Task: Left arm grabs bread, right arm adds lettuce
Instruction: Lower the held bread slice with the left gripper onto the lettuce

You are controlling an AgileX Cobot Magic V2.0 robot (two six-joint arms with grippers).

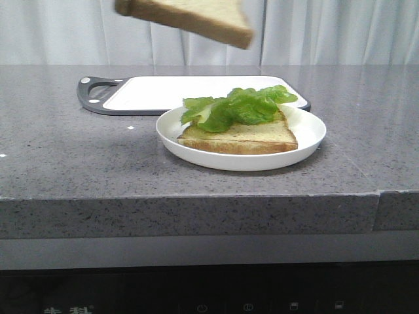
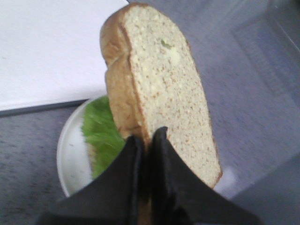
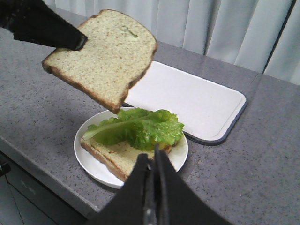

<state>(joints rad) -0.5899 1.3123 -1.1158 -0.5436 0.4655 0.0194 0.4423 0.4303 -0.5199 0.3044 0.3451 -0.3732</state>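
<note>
- The left gripper (image 2: 146,140) reaches in from above the counter with its two black fingers clamped on the crust edge of the bread (image 2: 161,89), holding the slice in the air, tilted.
- In the front view the bread (image 1: 193,19) hangs high, above and a little left of the plate (image 1: 308,140), clear of everything below it.
- In the right wrist view the left gripper (image 3: 77,41) comes in from the upper corner, pinching the raised bread (image 3: 103,56) by one corner.
- The right gripper (image 3: 152,161) is pulled back on the near side of the plate (image 3: 86,157), fingers pressed together and holding nothing.
- The lettuce (image 1: 239,106) lies spread on a second slice (image 1: 245,137) that rests flat on the plate; it overhangs that slice slightly.
- A white cutting board (image 1: 163,91) with a dark rim lies on the grey counter (image 1: 65,150) just behind the plate.
</note>
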